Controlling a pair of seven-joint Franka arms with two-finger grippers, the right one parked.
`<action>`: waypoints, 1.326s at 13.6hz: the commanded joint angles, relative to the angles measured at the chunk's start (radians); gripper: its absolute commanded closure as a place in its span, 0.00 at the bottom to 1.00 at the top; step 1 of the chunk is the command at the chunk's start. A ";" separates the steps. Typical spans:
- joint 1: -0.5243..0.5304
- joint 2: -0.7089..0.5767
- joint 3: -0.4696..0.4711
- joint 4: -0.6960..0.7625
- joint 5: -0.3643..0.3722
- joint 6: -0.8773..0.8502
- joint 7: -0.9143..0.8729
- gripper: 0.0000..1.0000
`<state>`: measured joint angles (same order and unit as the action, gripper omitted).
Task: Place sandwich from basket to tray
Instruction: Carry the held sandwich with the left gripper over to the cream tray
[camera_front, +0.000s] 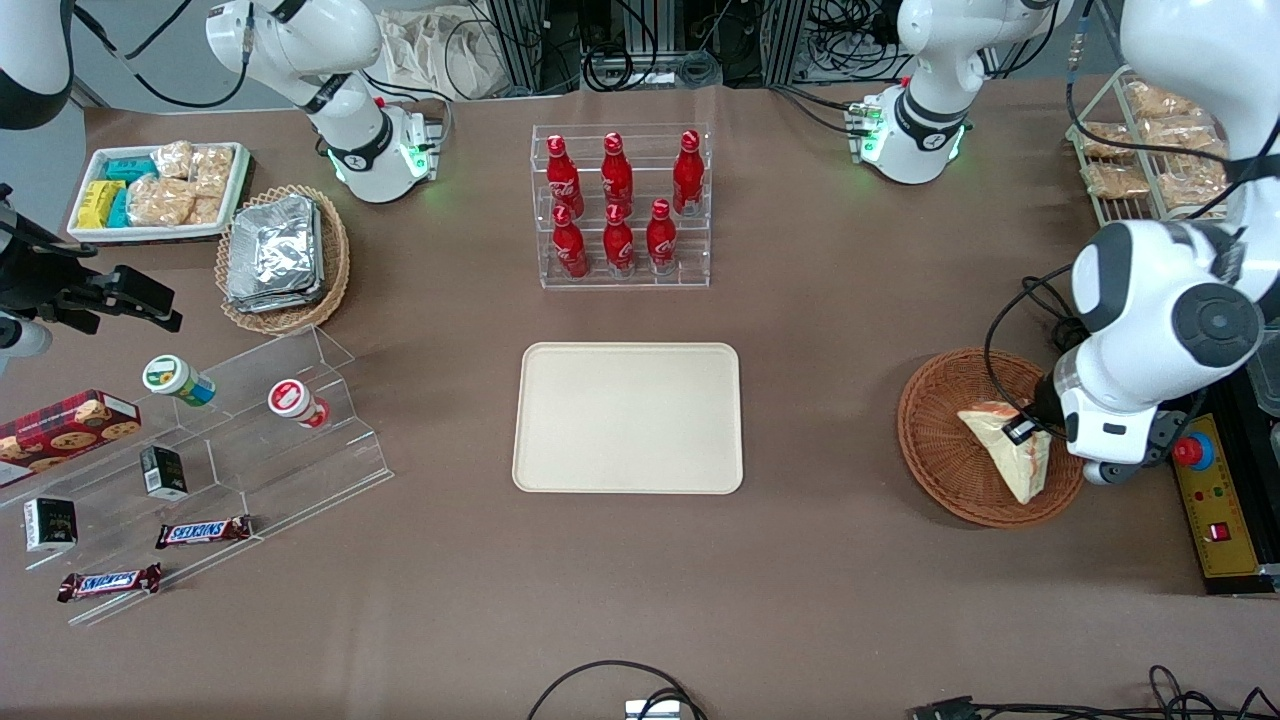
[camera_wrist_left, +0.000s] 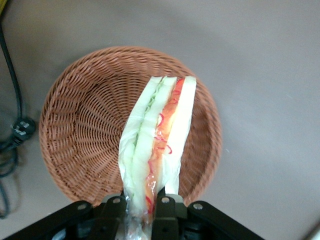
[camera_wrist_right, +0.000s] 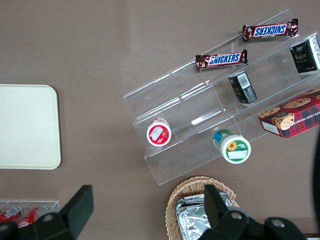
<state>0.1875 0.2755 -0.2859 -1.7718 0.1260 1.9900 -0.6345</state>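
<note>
Brown-clothed table (camera_front: 860, 330), cables (camera_front: 640, 60)

Brown surface (camera_front: 850, 330) carrying: cream tray (camera_front: 628, 418) lying mid-surface; clear rack of red bottles (camera_front: 622, 208) standing farther from the front camera; orange-brown basket (camera_front: 940, 440) sitting toward the working arm's end, gripper (camera_wrist_left: 141, 202) hanging above it; stepped acrylic stand (camera_front: 215, 470), foil-pack basket (camera_front: 283, 258) and white snack tray (camera_front: 158, 192) sitting toward the parked arm's end.
</note>
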 joint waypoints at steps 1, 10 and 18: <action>-0.016 0.050 -0.077 0.219 0.009 -0.196 0.093 1.00; -0.420 0.377 -0.105 0.465 0.114 -0.179 -0.026 1.00; -0.545 0.585 -0.095 0.457 0.162 0.076 -0.260 1.00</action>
<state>-0.3473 0.8437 -0.3909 -1.3582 0.2667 2.0716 -0.8774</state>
